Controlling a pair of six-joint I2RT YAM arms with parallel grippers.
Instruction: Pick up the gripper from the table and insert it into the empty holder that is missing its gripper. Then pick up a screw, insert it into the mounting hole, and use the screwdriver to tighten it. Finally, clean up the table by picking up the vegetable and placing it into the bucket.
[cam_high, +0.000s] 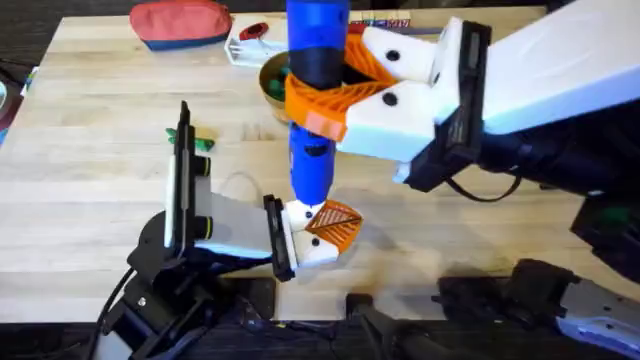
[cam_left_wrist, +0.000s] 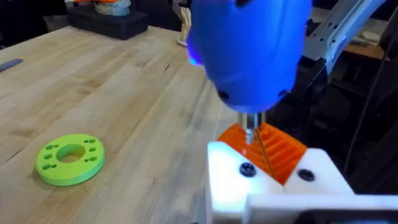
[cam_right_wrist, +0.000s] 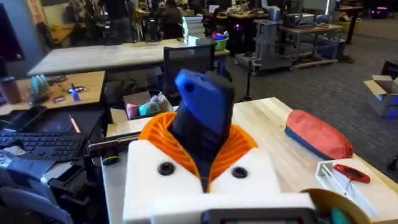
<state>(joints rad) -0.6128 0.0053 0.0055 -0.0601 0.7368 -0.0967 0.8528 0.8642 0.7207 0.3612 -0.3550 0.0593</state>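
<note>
The blue screwdriver stands nearly upright, with my right gripper shut on its body; the white fingers and orange pads wrap it. Its metal tip presses down at the end of my left gripper, whose orange pads lie together. The left gripper's own white finger sits under the tip. The loose orange gripper and the screw are hidden. A dark green vegetable lies beside the left arm. The yellow-rimmed bucket stands behind the screwdriver.
A lime green ring disc lies flat on the table left of my left gripper. A red pouch and a white box holding a red-handled screwdriver sit at the far edge. Something green shows inside the bucket.
</note>
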